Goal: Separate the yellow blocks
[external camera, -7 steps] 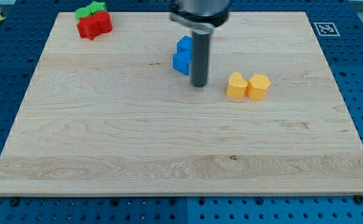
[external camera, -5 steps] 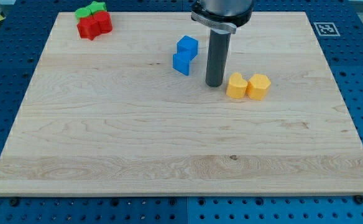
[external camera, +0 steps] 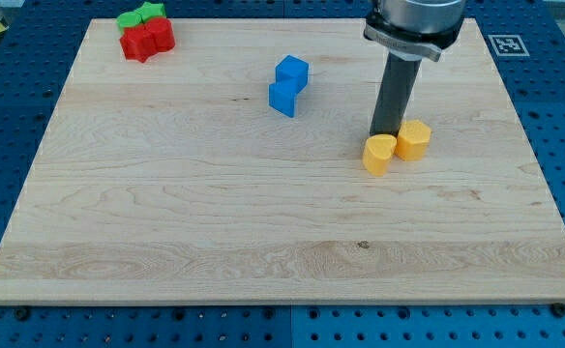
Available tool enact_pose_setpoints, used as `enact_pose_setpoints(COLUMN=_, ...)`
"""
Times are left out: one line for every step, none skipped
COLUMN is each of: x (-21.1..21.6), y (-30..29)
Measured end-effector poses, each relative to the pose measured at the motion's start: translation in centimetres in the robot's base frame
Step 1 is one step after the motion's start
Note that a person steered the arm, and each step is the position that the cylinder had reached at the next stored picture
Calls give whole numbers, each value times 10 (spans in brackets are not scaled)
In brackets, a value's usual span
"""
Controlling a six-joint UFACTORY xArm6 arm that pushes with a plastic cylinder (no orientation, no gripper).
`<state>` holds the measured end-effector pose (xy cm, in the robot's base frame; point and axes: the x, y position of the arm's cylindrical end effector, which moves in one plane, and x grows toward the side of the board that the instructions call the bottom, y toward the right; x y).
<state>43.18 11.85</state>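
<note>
Since my tip (external camera: pixel 386 134), a bare rod with no jaws to spread or pinch, sits just above the seam between the left yellow block (external camera: pixel 379 154) and the right yellow block (external camera: pixel 414 139), pushing toward the view's bottom should wedge them apart.

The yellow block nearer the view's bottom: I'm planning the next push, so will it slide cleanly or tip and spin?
The lower yellow block looks squat and flat-bottomed, so it probably slides rather than tips. My tip sits at its upper edge, off-centre, so it may rotate. Being close to the other yellow block, it could drag that along.
</note>
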Motion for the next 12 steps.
enact_pose_setpoints(x=3, y=-5)
enact_pose_setpoints(x=8, y=-19)
enact_pose_setpoints(x=19, y=-14)
enact_pose_setpoints(x=25, y=-13)
enact_pose_setpoints(x=25, y=-19)
enact_pose_setpoints(x=35, y=-19)
enact_pose_setpoints(x=48, y=-18)
enact_pose_setpoints(x=48, y=-18)
enact_pose_setpoints(x=57, y=-15)
enact_pose_setpoints(x=57, y=-15)
enact_pose_setpoints(x=57, y=-15)
enact_pose_setpoints(x=62, y=-15)
